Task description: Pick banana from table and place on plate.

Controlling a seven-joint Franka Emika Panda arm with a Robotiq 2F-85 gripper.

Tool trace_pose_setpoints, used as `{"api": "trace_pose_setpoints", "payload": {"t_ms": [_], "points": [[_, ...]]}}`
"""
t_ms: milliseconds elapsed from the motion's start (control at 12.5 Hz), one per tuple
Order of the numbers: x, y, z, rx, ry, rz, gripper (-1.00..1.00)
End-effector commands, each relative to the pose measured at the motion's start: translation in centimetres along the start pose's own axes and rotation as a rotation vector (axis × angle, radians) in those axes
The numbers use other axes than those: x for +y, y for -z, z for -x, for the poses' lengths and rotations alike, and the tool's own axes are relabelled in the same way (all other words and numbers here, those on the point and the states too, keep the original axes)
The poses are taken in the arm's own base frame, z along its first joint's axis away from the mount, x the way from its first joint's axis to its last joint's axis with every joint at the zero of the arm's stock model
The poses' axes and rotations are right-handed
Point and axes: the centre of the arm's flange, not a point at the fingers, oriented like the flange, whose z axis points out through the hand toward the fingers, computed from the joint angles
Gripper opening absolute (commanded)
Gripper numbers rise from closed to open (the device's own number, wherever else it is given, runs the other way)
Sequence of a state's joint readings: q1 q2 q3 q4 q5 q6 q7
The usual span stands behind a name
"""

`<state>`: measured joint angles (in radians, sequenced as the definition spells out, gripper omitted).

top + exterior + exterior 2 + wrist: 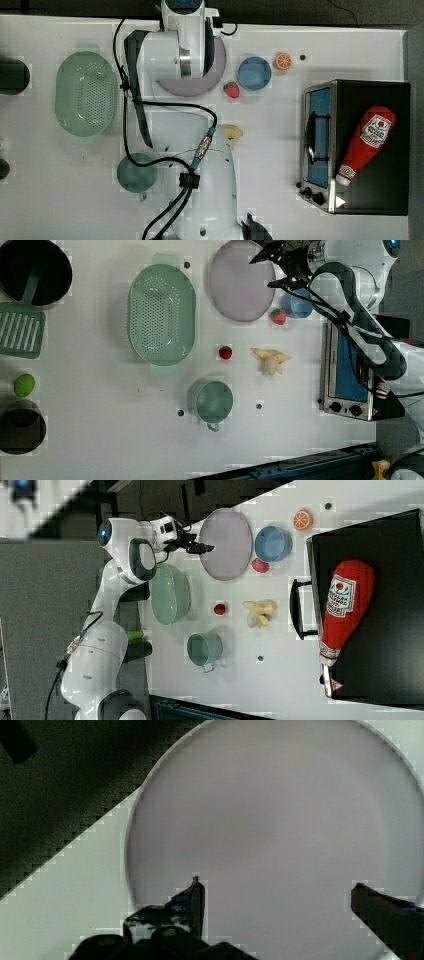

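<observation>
The pale yellow banana lies on the white table, between the teal cup and the toaster oven; it also appears in the right view and, partly under my arm, in the top view. My gripper hangs open above the mauve-grey plate, near the plate's edge. In the wrist view the two fingertips stand wide apart around the gripper's middle, with only the bare plate below them. Nothing is held. The banana is well apart from the gripper and the plate.
A blue bowl and a strawberry sit beside the plate. A second strawberry lies near the green perforated basket. The teal cup and the toaster oven, with a ketchup bottle on top, flank the banana. An orange slice lies beyond the bowl.
</observation>
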<state>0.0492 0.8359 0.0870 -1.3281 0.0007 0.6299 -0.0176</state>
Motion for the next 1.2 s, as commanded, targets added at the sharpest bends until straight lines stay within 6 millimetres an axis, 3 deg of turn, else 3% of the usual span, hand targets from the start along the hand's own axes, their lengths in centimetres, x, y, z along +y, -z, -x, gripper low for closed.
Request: {"api": "trace_pose_setpoints", "payload": {"t_ms": [80, 560, 800, 1200], "points": [[1.6, 12.0, -0.3, 0.086, -0.039, -0.026, 1.0], [12.1, 25.7, 4.4, 0.0, -0.172, 0.116, 1.0], [16.8, 29.9, 8.1, -0.032, -0.21, 0.137, 1.0], [21.6, 34.9, 14.2, 0.017, -0.21, 0.068, 1.0]]}}
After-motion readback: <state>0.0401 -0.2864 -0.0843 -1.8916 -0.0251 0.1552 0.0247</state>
